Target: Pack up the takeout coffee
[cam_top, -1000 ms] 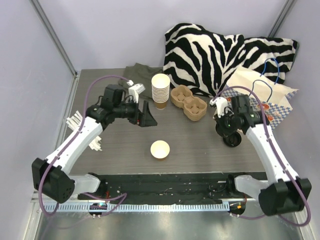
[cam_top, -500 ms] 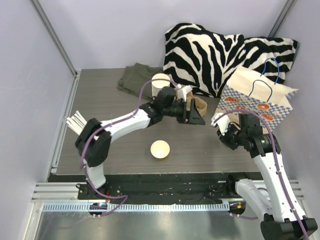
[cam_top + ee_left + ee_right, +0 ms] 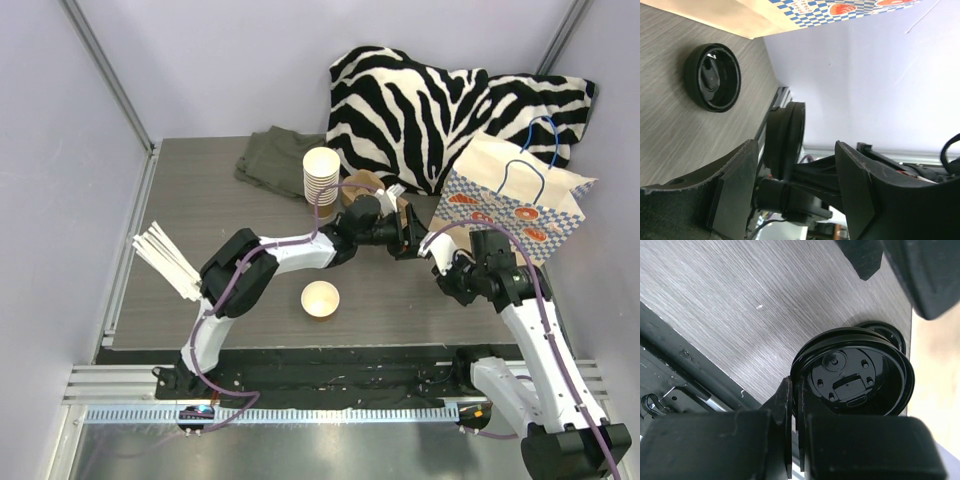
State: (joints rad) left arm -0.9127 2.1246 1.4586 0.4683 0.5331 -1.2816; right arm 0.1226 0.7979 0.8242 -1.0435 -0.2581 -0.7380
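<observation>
cup stack (image 3: 321,180) behind single cup (image 3: 320,298), bag (image 3: 505,205) at right

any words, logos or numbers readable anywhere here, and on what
No text can be read in any view.
bag: red round emblems over a blue check band; any lettering is too small to read.
held lid: moulded shapes only, no legible letters.
cup stack: plain, no print visible.
</observation>
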